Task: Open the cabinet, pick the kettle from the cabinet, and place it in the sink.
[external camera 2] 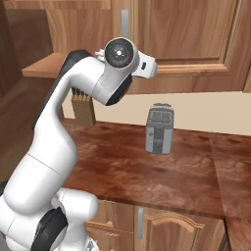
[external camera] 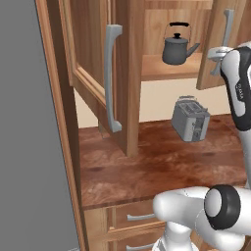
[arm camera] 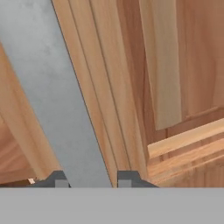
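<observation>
The kettle (external camera: 178, 47), dark grey with a black arched handle, stands upright on the wooden shelf inside the cabinet (external camera: 162, 68). The left door (external camera: 88, 54) stands swung wide open. The right door (external camera: 216, 34) is partly open, and my gripper (external camera: 216, 53) is at its long grey bar handle (external camera: 228, 24). In the hand view that grey bar (arm camera: 57, 96) runs between my two fingertips, with the gripper (arm camera: 89, 179) shut on it. The sink is out of view.
A boxy silver toaster (external camera: 191, 119) (external camera 2: 160, 128) stands on the reddish-brown counter (external camera: 162, 166) below the cabinet. A wooden knife block (external camera 2: 84, 109) sits at the back. A tall grey panel (external camera: 24, 147) walls off the left. Drawers (external camera: 142, 215) lie under the counter.
</observation>
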Robot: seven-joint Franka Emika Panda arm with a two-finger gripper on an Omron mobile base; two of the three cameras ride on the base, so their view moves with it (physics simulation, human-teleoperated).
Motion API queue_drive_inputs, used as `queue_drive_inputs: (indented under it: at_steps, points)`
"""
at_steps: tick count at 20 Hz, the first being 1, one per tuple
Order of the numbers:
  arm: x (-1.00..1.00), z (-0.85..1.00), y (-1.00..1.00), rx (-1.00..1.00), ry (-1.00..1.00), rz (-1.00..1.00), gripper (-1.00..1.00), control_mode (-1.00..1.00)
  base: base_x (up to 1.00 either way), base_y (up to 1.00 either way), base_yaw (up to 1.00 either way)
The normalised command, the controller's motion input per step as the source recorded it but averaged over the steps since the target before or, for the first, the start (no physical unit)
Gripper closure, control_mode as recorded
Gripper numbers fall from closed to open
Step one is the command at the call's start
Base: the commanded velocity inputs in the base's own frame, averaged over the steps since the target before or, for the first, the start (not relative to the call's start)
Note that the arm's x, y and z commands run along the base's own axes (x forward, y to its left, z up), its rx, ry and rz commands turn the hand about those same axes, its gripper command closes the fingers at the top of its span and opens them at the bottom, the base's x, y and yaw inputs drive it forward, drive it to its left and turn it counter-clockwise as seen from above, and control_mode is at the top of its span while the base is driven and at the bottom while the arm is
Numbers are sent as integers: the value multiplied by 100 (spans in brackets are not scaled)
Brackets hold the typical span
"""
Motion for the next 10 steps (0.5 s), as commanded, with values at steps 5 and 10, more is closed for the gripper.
queue_drive_inputs:
  at_steps: [5,10]
  points:
    - [-45,14,-51,0,0,0,100,-100,0,0,0]
    - [-42,15,-50,0,0,0,100,-100,0,0,0]
